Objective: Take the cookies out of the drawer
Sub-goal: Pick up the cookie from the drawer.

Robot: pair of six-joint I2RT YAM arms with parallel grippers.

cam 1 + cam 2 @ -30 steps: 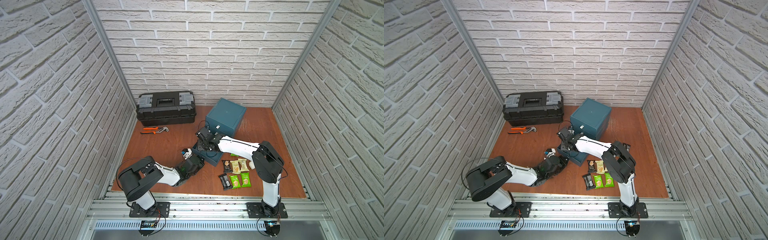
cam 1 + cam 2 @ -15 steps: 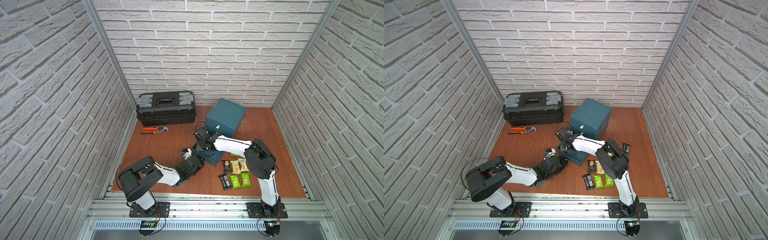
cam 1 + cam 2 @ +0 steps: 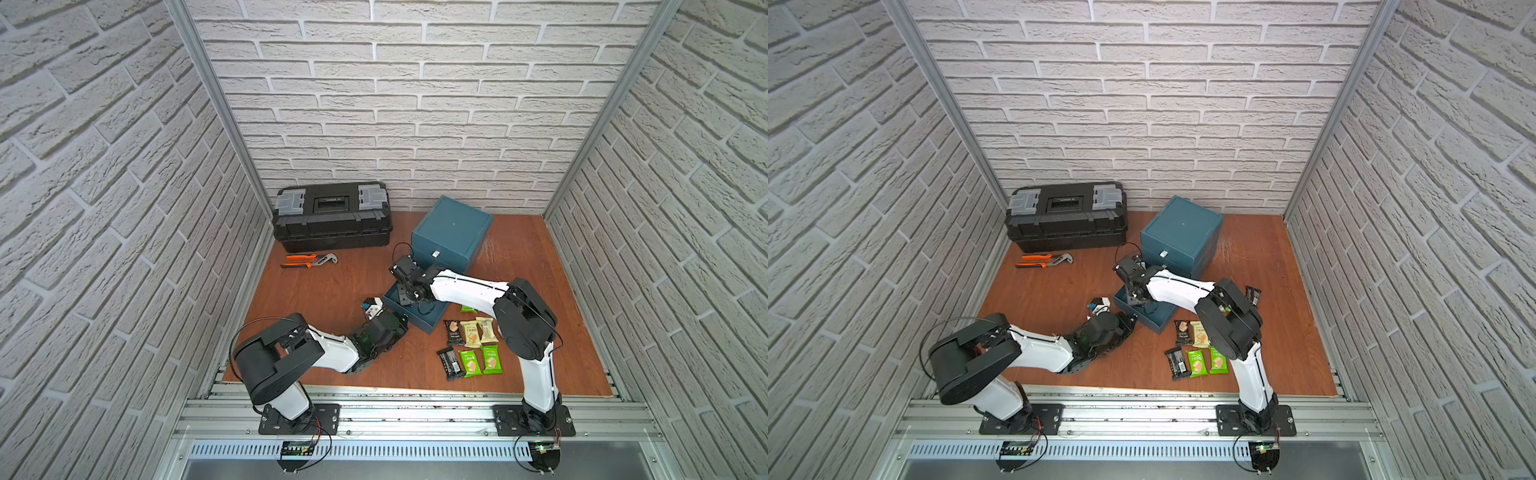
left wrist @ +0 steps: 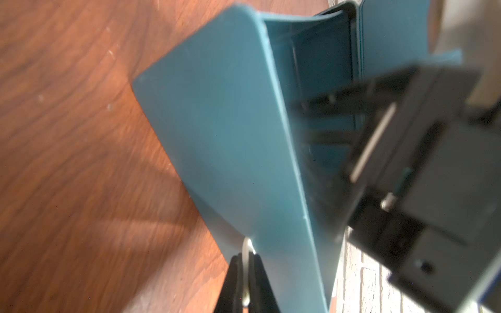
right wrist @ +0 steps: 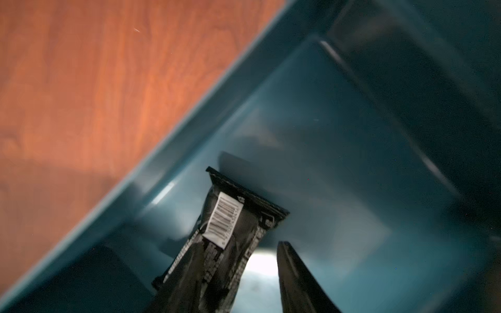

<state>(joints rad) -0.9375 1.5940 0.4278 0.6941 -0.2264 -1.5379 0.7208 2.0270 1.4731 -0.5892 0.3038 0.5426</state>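
Reaching into the drawer (image 4: 230, 135), the right gripper (image 3: 403, 296) has jaws partly spread around a black cookie (image 5: 225, 230) near the side wall, with bare floor beyond. The left gripper (image 4: 245, 264) pinches the pull (image 4: 245, 248). Other cookies (image 3: 471, 345) lie beside the drawer.

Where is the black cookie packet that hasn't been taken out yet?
The black packet is inside the open teal drawer, close to one wall, right beside the right gripper, seen only in the right wrist view.
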